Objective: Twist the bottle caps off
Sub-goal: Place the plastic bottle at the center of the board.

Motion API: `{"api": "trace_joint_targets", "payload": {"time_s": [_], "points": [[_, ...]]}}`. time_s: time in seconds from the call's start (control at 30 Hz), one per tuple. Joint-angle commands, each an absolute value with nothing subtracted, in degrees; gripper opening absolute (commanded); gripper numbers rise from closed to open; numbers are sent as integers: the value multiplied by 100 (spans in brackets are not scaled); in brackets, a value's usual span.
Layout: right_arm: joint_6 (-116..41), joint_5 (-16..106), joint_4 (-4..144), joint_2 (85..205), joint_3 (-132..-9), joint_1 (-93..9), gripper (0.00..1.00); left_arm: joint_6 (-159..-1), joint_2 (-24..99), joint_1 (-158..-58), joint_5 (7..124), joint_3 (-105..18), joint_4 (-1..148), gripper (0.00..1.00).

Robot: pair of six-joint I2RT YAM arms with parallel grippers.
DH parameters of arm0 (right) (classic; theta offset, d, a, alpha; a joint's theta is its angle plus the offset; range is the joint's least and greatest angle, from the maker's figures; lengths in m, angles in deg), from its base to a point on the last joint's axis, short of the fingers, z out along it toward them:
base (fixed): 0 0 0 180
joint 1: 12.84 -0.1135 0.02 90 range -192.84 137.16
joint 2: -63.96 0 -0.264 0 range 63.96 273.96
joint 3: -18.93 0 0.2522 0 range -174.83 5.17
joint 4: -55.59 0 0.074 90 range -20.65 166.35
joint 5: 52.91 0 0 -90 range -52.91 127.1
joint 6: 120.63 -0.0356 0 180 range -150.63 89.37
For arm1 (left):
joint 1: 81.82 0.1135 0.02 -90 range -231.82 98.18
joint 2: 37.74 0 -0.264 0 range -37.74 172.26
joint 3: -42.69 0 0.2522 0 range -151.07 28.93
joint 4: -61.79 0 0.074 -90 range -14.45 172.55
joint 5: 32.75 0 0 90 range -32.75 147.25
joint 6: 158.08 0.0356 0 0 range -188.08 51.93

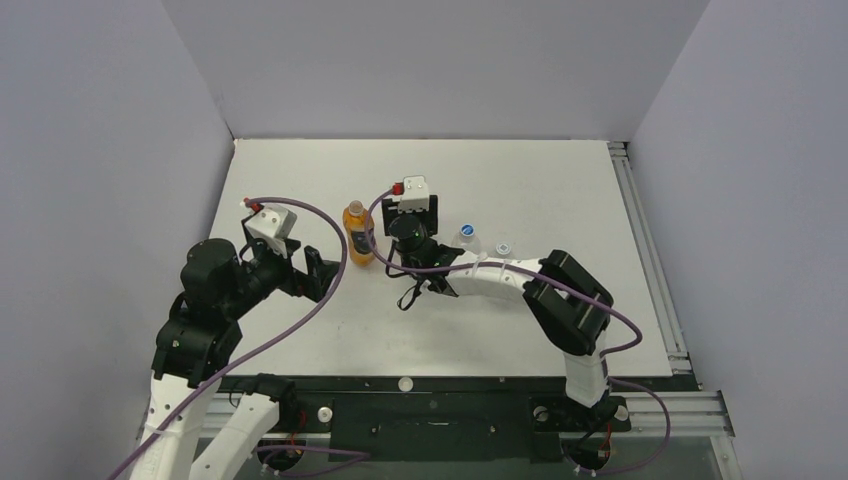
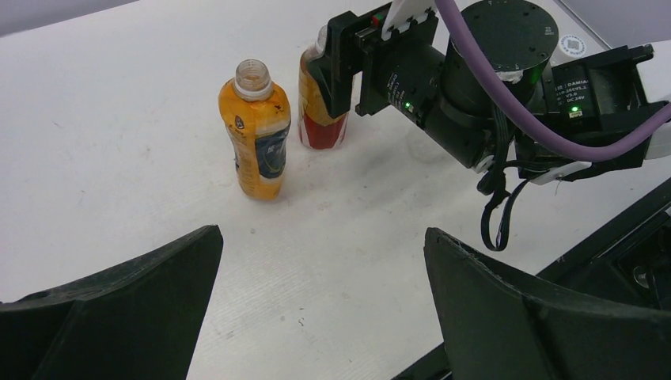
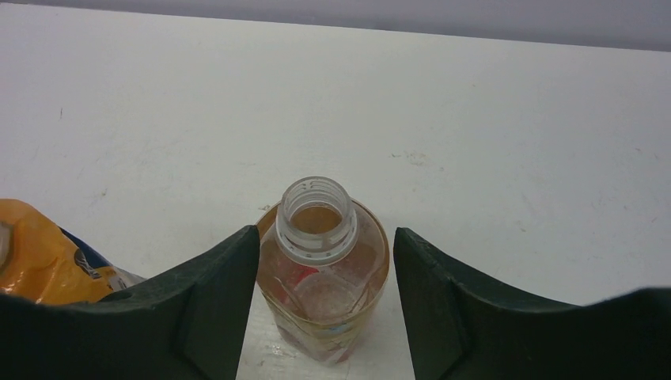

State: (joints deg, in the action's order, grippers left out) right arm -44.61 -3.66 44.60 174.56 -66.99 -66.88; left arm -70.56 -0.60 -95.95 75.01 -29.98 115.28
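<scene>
The reddish-brown bottle (image 3: pixel 324 277) stands upright with its neck bare, no cap on it. My right gripper (image 3: pixel 326 237) is open around its shoulder, one finger on each side, with a thin gap on the right. Just left of it stands the orange bottle (image 2: pixel 255 131), dark label on its side, also without a cap. My left gripper (image 2: pixel 324 261) is wide open with nothing between its fingers, high over the table in front of the orange bottle (image 1: pixel 357 232). A clear bottle (image 1: pixel 467 238) with a bluish top stands right of my right gripper (image 1: pixel 411 212). Another clear bottle with a white cap (image 1: pixel 503 248) stands beside it.
The right arm's forearm and purple cable (image 1: pixel 480 272) stretch across the table's middle. The left arm's cable (image 1: pixel 330 215) loops near the orange bottle. Grey walls close in the table on three sides, and a metal rail (image 1: pixel 645 250) runs along its right edge.
</scene>
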Motion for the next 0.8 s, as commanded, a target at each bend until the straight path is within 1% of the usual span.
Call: {"api": "trace_joint_targets", "payload": {"time_s": [0.0,0.17,0.23,0.37,0.47,0.57,0.67,0.77], "points": [[-4434,-448,4432,16881,-6631,-6768,60,-7018,-95,-9566,7619,-3226,11353,97],[-4356,-387,4472,16667,-6671,-6802,68,-7055,-101,-9564,7652,-3235,11336,97],[-4295,-329,4544,16580,-6724,-6803,73,-7076,-86,-9563,7671,-3241,11330,97],[-4180,-169,4870,16350,-6919,-6808,77,-7089,-39,-9570,7689,-3315,11338,97],[-4296,-123,5643,15929,-7090,-6844,78,-7062,15,-9566,7640,-3420,11407,97],[-4619,141,6326,15147,-7024,-6870,78,-7048,188,-9565,7513,-3588,11588,96],[-4929,261,7403,14484,-6918,-6832,78,-7022,412,-9559,7377,-3730,11915,97],[-4981,594,8120,13799,-6750,-6667,78,-7034,577,-9562,7392,-3874,12074,97]]}}
